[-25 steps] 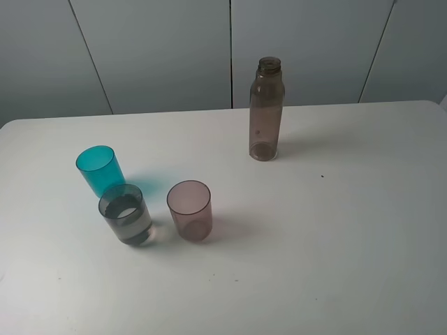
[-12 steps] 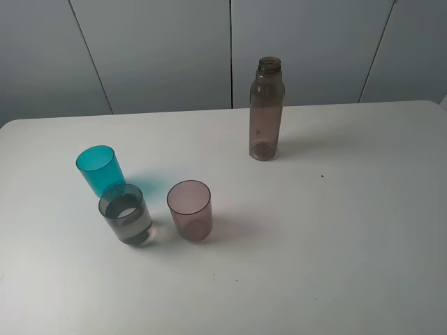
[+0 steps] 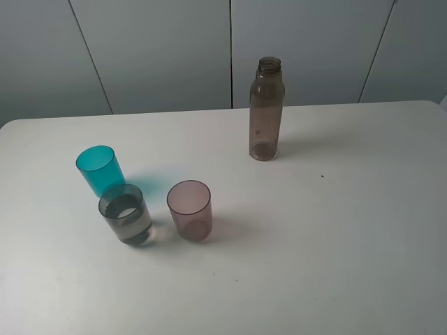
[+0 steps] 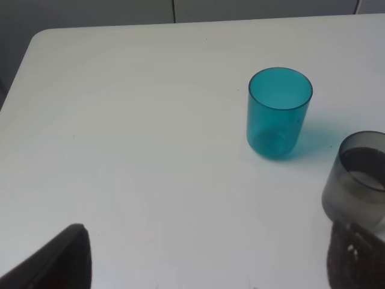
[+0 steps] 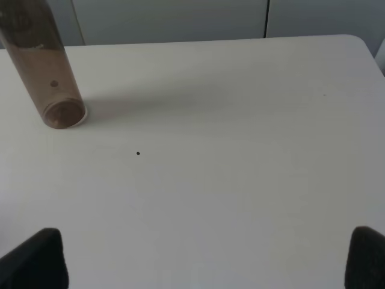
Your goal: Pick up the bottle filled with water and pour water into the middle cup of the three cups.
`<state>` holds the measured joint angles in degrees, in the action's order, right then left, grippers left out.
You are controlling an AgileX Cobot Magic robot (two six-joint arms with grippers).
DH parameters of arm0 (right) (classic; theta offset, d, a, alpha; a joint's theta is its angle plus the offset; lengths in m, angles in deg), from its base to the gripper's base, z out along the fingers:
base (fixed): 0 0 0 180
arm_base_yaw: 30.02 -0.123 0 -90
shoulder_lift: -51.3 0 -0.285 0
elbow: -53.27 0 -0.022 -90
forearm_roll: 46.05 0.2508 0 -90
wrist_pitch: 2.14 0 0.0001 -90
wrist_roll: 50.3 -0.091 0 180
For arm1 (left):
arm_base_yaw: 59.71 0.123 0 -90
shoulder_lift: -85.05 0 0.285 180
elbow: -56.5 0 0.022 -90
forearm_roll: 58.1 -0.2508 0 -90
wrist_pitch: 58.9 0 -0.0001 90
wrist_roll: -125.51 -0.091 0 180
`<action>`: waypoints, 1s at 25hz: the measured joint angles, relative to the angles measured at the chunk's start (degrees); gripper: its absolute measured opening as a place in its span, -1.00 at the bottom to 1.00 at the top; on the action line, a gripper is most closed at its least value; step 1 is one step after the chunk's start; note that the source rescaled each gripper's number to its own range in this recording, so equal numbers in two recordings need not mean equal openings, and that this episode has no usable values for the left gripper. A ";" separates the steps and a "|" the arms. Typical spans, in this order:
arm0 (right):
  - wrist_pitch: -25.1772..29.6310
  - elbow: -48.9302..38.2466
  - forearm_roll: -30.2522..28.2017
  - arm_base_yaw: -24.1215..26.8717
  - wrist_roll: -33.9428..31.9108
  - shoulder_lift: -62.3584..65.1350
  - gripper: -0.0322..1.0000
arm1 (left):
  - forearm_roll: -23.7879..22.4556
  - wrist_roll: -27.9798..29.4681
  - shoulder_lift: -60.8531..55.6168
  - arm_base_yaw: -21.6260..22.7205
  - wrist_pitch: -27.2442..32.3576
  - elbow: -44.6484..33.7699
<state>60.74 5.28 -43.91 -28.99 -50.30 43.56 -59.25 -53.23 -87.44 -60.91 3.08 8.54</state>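
Smoky plastic bottle (image 3: 266, 110) slim, tumblers (image 3: 125, 213) tapered

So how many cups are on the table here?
3, clustered on the table's left: teal cup farthest back, smoky grey cup just in front of it, pinkish-mauve cup to the grey one's right. None appear hidden.

Nothing differs from the earlier pictures: the bottle (image 3: 266, 109) and the three cups (image 3: 143, 197) show no shift in position.
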 joint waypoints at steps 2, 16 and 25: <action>0.00 0.00 0.00 -1.10 0.00 0.00 1.00 | 0.00 0.00 0.00 0.00 0.00 0.00; 0.00 0.00 -1.53 -2.66 -0.32 0.00 1.00 | 0.00 0.00 0.00 0.00 0.00 0.00; 0.00 0.00 -1.53 -2.66 -0.32 0.00 1.00 | 0.00 0.00 0.00 0.00 0.00 0.00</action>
<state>60.74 5.28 -45.44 -31.65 -50.62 43.56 -59.25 -53.23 -87.44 -60.91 3.08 8.54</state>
